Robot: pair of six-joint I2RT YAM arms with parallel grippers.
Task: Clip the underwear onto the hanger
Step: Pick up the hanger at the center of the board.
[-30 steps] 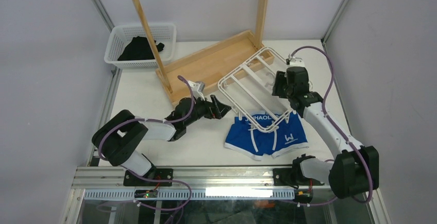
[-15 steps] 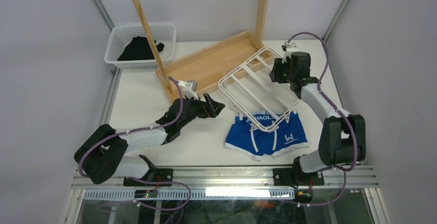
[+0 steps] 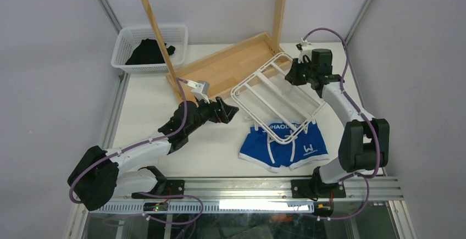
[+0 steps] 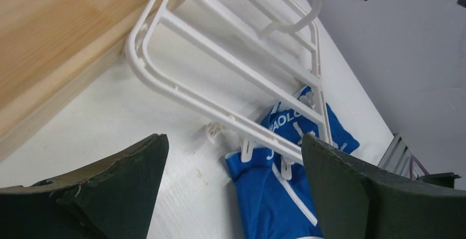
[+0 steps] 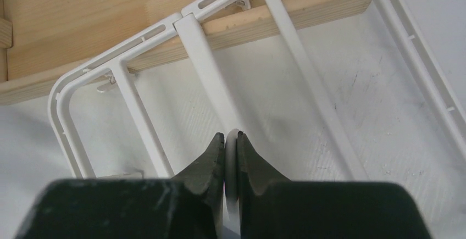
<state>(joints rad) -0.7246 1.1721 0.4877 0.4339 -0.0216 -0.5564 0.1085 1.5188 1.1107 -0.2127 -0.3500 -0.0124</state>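
White hanger [image 5: 200, 52] sits pinched in the right end effector [image 5: 231, 135]; hold it steady so the wide-open left end effector [image 4: 235, 139] can reach a clip [image 4: 213, 133].

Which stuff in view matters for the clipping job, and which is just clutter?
Job: underwear; hanger, pinched by the shut right gripper; open left gripper.
Lying about: wooden rack; basket; black garment inside it.
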